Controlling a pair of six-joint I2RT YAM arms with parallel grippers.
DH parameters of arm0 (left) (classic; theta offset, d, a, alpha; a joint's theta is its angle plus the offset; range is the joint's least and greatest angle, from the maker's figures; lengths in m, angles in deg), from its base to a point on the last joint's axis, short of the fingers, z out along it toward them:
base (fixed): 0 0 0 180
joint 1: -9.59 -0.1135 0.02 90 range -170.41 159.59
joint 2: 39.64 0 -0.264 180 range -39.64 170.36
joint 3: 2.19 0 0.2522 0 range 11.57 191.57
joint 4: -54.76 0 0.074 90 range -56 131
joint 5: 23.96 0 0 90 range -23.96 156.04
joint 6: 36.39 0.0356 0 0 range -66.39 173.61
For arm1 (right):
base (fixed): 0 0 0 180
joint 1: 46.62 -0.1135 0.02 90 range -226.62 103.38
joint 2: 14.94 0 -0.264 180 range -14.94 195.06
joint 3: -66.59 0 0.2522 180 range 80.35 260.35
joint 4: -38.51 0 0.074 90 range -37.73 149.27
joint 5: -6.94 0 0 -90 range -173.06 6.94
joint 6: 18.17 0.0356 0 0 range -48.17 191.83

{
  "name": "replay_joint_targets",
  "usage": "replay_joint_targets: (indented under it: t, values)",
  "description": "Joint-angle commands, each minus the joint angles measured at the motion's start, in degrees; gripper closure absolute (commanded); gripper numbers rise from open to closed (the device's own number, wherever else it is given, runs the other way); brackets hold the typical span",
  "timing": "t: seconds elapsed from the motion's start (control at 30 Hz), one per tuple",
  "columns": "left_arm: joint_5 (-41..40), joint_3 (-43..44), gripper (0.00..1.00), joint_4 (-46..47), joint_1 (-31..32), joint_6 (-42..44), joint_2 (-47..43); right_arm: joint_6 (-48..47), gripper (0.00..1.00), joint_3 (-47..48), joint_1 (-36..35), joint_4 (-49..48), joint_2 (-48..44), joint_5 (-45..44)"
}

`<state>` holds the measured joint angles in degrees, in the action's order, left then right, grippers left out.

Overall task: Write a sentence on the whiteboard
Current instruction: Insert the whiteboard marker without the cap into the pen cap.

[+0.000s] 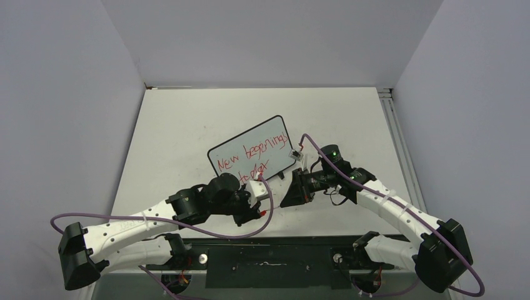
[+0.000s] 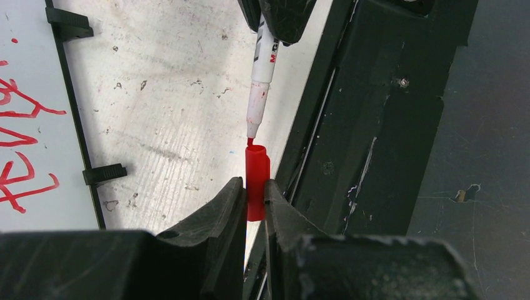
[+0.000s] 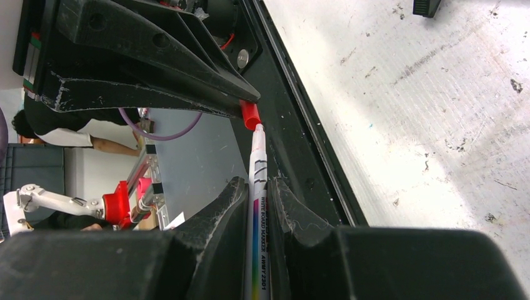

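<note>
Near the middle of the table (image 1: 187, 125), seen from above, the whiteboard (image 1: 253, 150) lies askew, its right end farther away. The sentence (image 1: 251, 157) runs across it in red on two lines, and the arms leave the end of the lower line in view. On the near side of the board the left gripper (image 1: 261, 211) and right gripper (image 1: 292, 187) face each other. Purple cables (image 1: 156, 232) loop past them, so the jaws are hard to read here.

From the left wrist, the left gripper (image 2: 255, 187) is pinched tight on a red cap (image 2: 257, 169). A marker (image 2: 262, 75) reaches down to it from the right gripper (image 2: 281, 15), which is mostly cut off at the top edge. The nib sits just at the cap's mouth; whether it is inside cannot be told. The whiteboard (image 2: 37, 75) is cropped at the left, and a black rail (image 2: 375, 125) fills the right.

From the right wrist, the right gripper (image 3: 256, 190) is clamped on the marker (image 3: 257, 156), whose tip meets the cap (image 3: 250, 115) in the left gripper (image 3: 156, 69). The clutter beyond the rail (image 3: 300, 144) is blurred.
</note>
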<state>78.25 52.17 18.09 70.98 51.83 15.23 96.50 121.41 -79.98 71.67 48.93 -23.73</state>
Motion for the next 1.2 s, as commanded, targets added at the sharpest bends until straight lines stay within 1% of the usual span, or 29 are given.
replay_joint_targets:
  t: [0.0,0.8,1.17]
  values:
    - [0.1,1.1,1.00,1.0,0.5,0.9,-0.4,-1.0,0.95,2.5,0.3,-1.2,-1.8,0.3]
    - [-0.2,1.2,1.00,0.8,0.8,1.0,-0.1,-1.2,0.95,2.2,0.2,-0.2,-2.8,0.7]
    - [-0.3,1.3,1.00,0.7,0.9,0.9,-0.1,0.0,0.95,1.4,-0.3,-2.2,-2.3,1.5]
